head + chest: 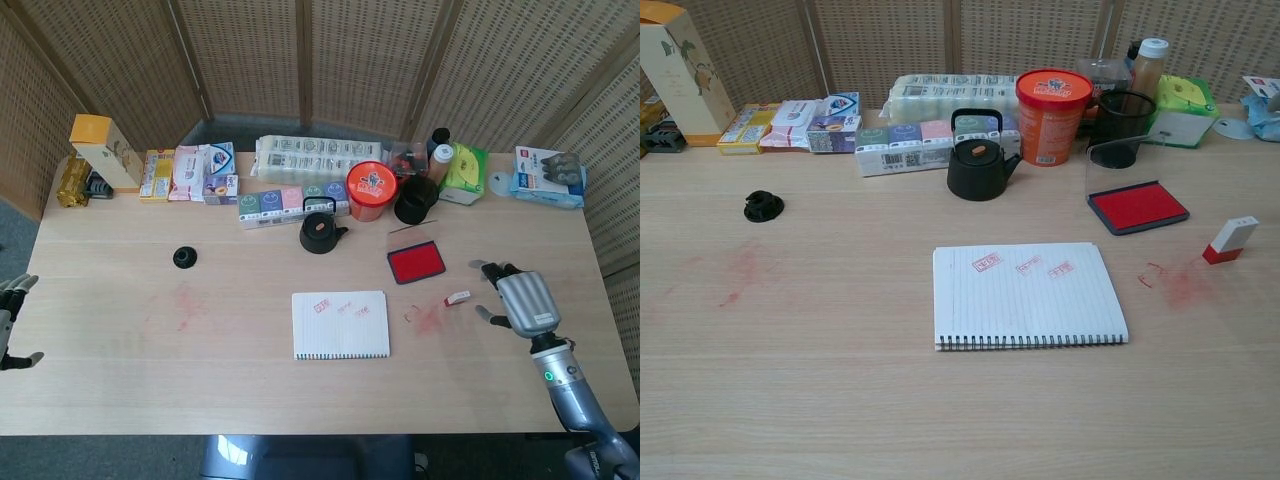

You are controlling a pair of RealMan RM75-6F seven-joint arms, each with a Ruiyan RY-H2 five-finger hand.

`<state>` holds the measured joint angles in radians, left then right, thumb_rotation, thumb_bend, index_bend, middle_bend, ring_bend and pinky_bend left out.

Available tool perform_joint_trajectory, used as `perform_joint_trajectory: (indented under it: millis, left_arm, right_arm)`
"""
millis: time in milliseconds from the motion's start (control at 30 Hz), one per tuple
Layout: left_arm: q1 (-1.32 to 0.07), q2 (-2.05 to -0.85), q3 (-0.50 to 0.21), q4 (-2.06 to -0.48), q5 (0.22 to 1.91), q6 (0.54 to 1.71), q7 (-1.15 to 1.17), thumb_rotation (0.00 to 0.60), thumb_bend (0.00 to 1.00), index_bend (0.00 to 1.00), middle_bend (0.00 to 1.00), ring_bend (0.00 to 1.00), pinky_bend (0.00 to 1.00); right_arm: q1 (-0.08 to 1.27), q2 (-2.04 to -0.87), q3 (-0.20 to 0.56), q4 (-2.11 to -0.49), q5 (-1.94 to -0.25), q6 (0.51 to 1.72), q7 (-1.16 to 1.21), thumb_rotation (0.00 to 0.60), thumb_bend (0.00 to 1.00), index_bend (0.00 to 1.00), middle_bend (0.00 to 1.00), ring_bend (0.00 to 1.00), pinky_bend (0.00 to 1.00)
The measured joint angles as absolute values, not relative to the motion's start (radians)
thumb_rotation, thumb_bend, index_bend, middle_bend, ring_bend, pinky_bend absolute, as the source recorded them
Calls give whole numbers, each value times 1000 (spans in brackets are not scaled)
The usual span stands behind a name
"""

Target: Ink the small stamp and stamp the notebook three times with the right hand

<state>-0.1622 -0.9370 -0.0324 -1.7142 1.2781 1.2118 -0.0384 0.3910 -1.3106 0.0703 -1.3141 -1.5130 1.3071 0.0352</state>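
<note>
Head view: your right hand hovers empty over the table's right side, fingers spread, just clear of the small stamp. The stamp stands on the wood beside a red ink smear. Left of it sits the spiral notebook, bearing three red stamp marks. Beyond, the red ink pad lies open. Your left hand shows open at the frame's edge.
</note>
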Motion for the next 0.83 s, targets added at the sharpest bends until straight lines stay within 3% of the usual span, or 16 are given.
perform_joint_trajectory:
  millis: [200, 567, 833]
  left_arm:
    - [-151, -939, -22, -1700, 1344, 1247, -66, 600, 0, 0, 0, 0, 57]
    - [-98, -968, -18, -1654, 1449, 1410, -108, 600, 0, 0, 0, 0, 57]
    - [-69, -987, -23, -1630, 1477, 1481, -108, 600, 0, 0, 0, 0, 57]
  right_arm:
    - [328, -1236, 68, -1472, -1442, 1329, -70, 506, 5, 128, 47, 11, 271]
    - [204, -1219, 62, -1639, -1385, 1465, -197, 506, 2, 139, 34, 0, 197]
    - [160, -1231, 69, -1636, -1397, 1521, -199, 514, 1, 139, 34, 0, 186]
